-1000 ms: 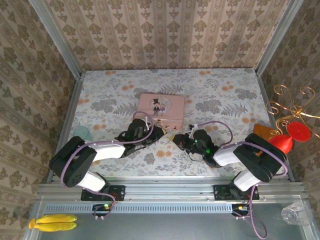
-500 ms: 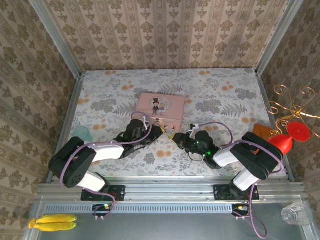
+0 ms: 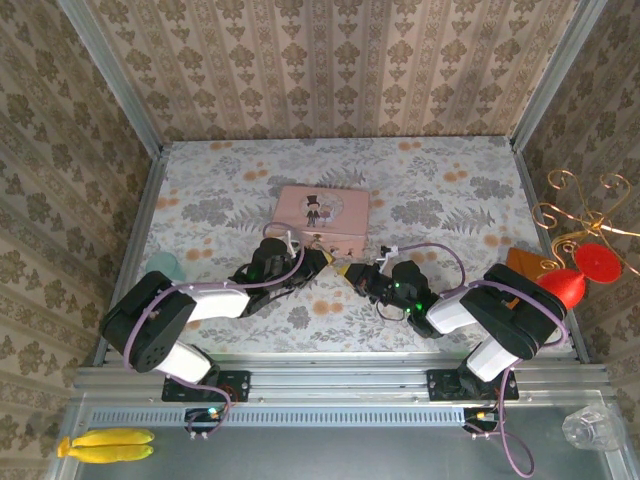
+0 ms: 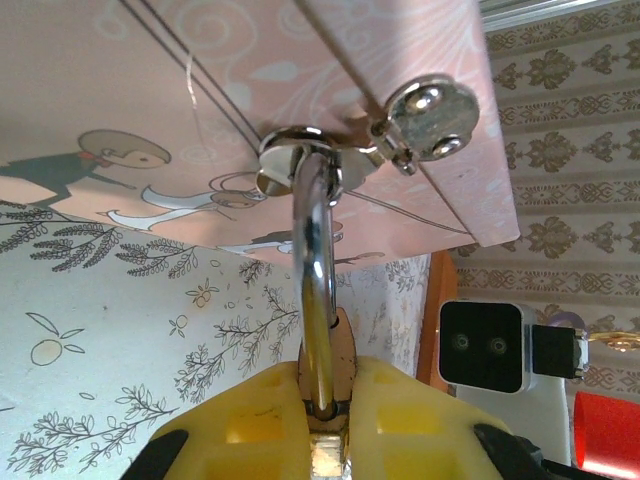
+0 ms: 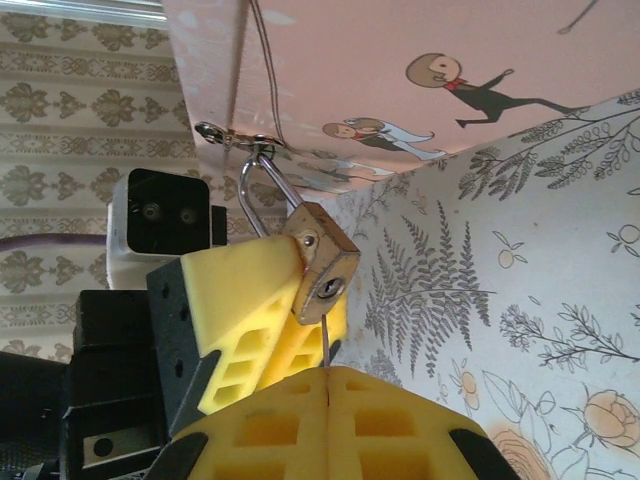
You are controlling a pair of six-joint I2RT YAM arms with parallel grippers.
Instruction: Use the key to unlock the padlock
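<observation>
The small brass padlock (image 5: 325, 262) hangs by its silvery shackle (image 4: 315, 270) from the metal hasp (image 4: 425, 115) on the front of the pink tin (image 3: 322, 215). My left gripper (image 4: 328, 405) is shut on the padlock's body, its yellow fingers (image 5: 245, 290) on both sides. The keyhole (image 5: 329, 288) faces my right gripper (image 5: 328, 378), which is shut on the key (image 5: 325, 345). Only a thin dark sliver of the key sticks out. Its tip reaches the padlock's lower edge, just below the keyhole and outside it. In the top view the two grippers (image 3: 318, 260) (image 3: 352, 272) meet in front of the tin.
At the right edge are a red goblet (image 3: 580, 275), a gold wire stand (image 3: 580, 215) and an orange-brown block (image 3: 527, 262). A teal cup (image 3: 163, 264) stands at the left edge. Patterned walls close in three sides of the table.
My right gripper has risen a little, with the key still outside the keyhole. The left gripper has shifted only slightly and still holds the padlock.
</observation>
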